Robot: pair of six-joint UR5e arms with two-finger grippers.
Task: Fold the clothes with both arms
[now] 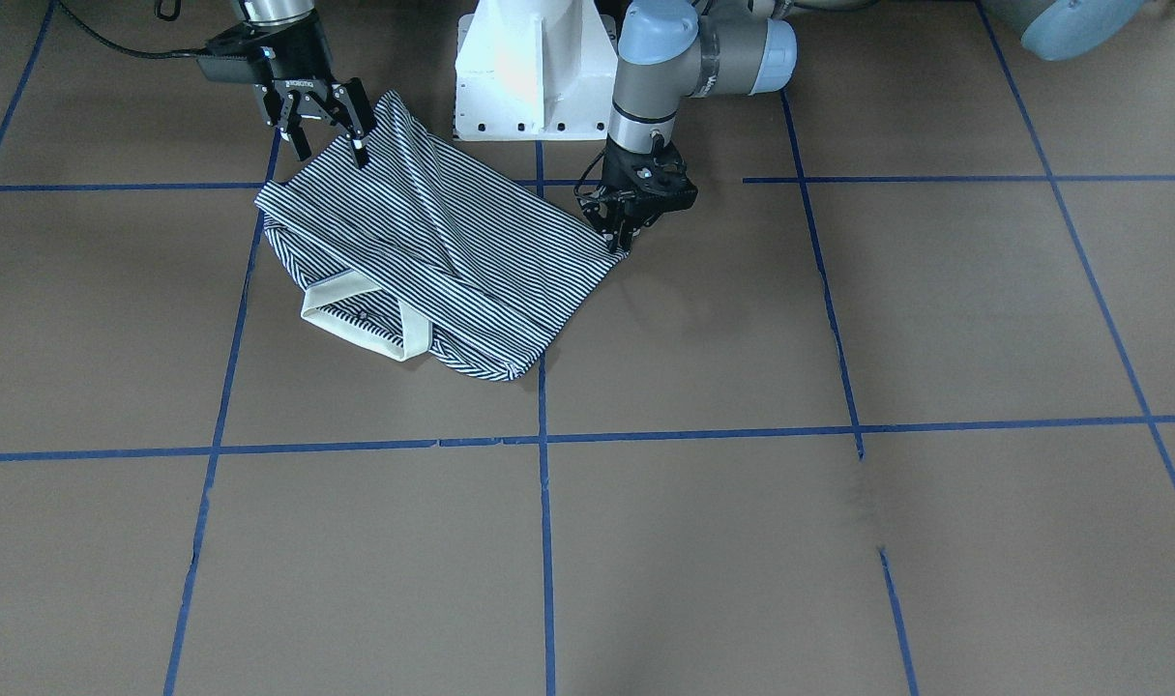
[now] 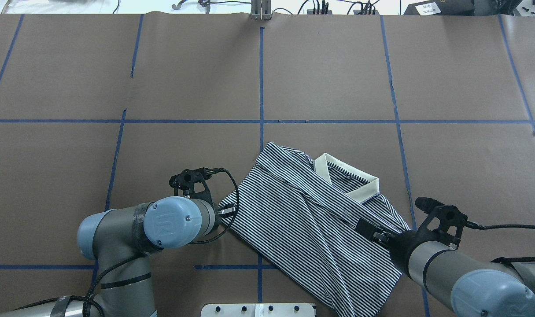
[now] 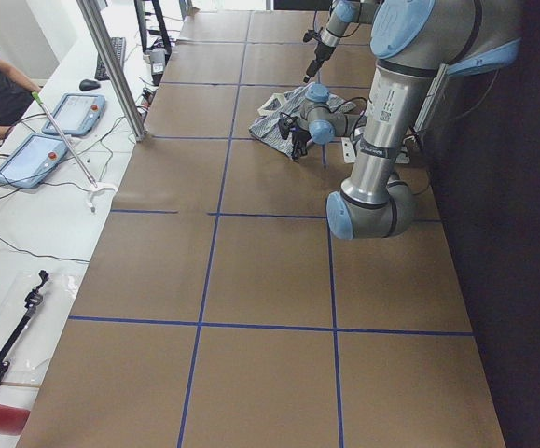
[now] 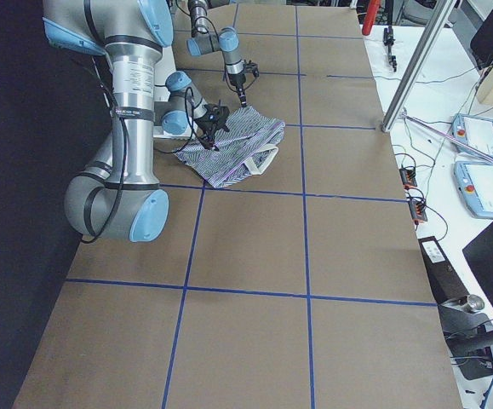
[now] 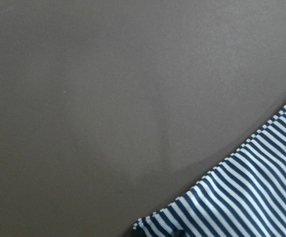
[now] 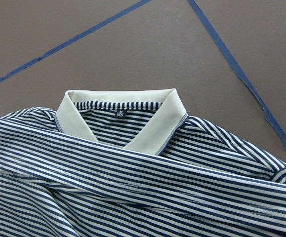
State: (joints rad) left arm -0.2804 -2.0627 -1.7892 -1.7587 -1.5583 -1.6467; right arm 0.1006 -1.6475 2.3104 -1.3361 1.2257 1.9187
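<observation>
Shirt (image 1: 452, 242) lies on the table (image 1: 838, 532) between the two pincers. Its hem appears folded up over the body, and the collar (image 6: 170, 123) is exposed at the end away from them. Right pincer (image 1: 334, 158) stands spread over the fabric edge, holding nothing. Left pincer (image 1: 621, 237) sits at the opposite corner; whether it grips cannot be told. Judgement: lengthwise folds do not look done. The crosswise fold, hem toward collar, is already made, and the bundle lies askew.

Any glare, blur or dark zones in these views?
Front-facing: white pedestal blown out by glare. Exterior left and right: a wide band along one edge is near black. Left wrist: slightly soft, only a shirt corner in frame. Right wrist: sharp, collar and stripes crisp.
</observation>
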